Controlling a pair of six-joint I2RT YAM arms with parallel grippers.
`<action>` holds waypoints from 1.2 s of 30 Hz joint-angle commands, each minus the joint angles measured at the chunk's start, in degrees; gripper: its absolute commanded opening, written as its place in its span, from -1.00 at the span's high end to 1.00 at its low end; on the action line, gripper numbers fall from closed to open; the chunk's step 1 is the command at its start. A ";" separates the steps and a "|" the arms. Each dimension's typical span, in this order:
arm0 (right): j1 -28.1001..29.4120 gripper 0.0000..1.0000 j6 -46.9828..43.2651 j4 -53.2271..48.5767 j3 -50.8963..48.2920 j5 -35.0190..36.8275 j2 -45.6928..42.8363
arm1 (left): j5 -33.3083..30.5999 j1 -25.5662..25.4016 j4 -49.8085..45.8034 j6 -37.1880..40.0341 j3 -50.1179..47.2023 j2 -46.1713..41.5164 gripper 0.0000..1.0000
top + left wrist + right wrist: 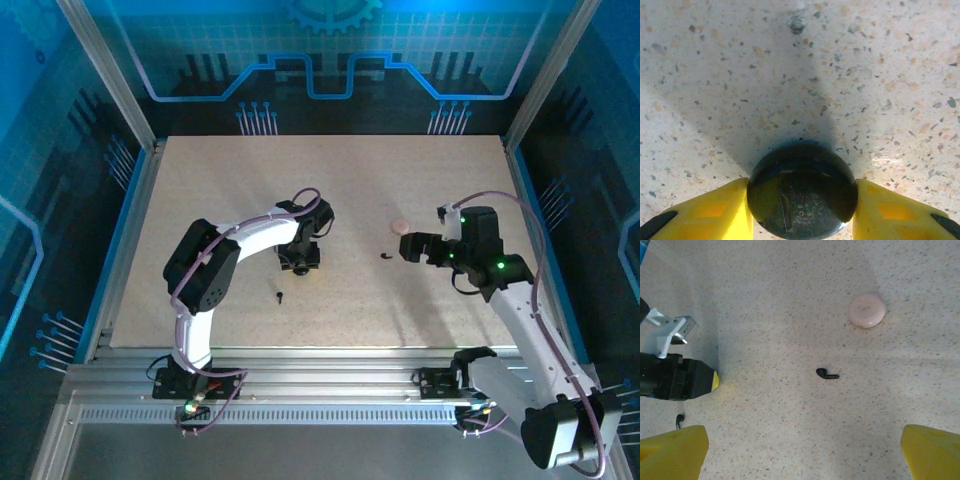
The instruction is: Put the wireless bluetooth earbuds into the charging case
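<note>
Overhead view of a pale speckled worktop (200,200), with two robot arms reaching in from its near edge.

The left end effector (300,262) is pointing down near the middle of the worktop and grasping the charging case (802,190), a round, glossy black puck. In the left wrist view, its two yellow fingers (715,212) are pressing against opposite sides of the case. The case is sitting flat on the worktop between them.

The right end effector (802,452) is hanging released above the right half of the worktop. Its yellow fingertips are spread wide apart at the bottom corners of the right wrist view, over bare worktop.

The first earbud (827,374), a tiny black bud with a short stem, is lying on its side ahead of the right end effector. It is roughly in line with the gap between the fingertips but apart from both. In the overhead view it is lying between the two end effectors, nearer the right one.

A pale pink disc (867,310) is lying farther ahead, apart from that earbud.

The second earbud (281,296) is lying near the left end effector, on the side toward the arm bases. It is apart from both the case and the fingers.
</note>
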 commanded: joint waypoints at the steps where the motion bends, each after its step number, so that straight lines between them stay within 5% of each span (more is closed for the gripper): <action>1: -0.50 -0.99 1.69 -0.78 0.78 -4.56 1.31 | 0.79 0.00 2.18 5.80 -1.07 -2.40 0.17; 7: -0.04 -0.87 4.18 -1.09 2.43 -12.99 6.67 | 4.06 0.00 9.30 9.07 -6.53 -5.46 0.21; 21: 6.11 -0.61 9.22 4.30 3.53 -19.17 19.57 | 10.72 -0.33 20.38 16.67 -14.75 -11.79 0.25; 36: 8.25 -0.18 3.46 -3.07 14.95 -32.29 33.46 | 20.97 -2.74 42.90 43.28 -29.65 -28.62 0.27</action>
